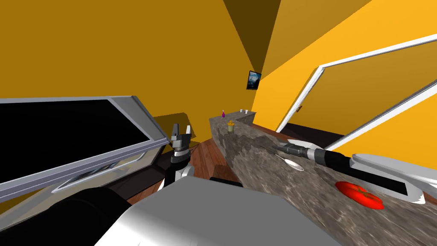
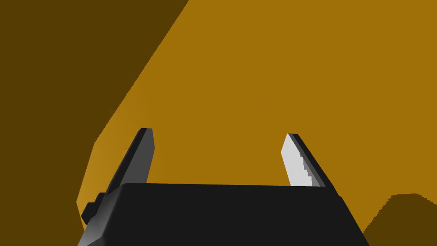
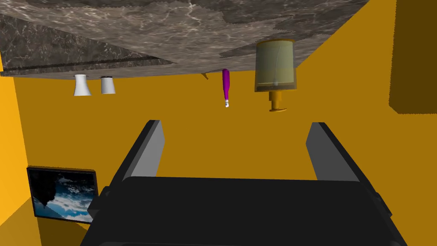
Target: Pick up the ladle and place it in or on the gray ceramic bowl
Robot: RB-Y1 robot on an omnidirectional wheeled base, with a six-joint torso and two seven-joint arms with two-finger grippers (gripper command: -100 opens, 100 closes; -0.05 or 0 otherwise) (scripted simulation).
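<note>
A: Head view first. Where is the ladle?

B: Right of centre, lying flat on the mottled tabletop. Its shiny cup points lower right and its thin handle runs up-left. The right gripper hangs just above and beside that handle, not touching it.

A: And the bowl?

B: There is a pale dish shape just behind the right gripper. I take it for the bowl, but I am not sure. A tomato sits at lower right, well apart from the ladle.

A: The other arm?

B: The left gripper stands at centre left, off the tabletop, pointing up.

A: Left wrist view?

B: Its jaws are wide, with nothing between them.

A: Right wrist view?

B: The jaws are wide there too, and empty. They aim along the tabletop toward a jar, a purple bottle and two cups in the upper part of the frame. So they are not lined up on the ladle yet.

A: How will it handle?

B: It looks like metal. I judge it light, stiff and slick, with the cup end the heavier. I would pinch the handle across its narrow width, nearer the cup than the tip, so it does not swing. It lies low, so the jaws must come almost down to the tabletop. If the bowl is ceramic, it should be set in gently.
</note>
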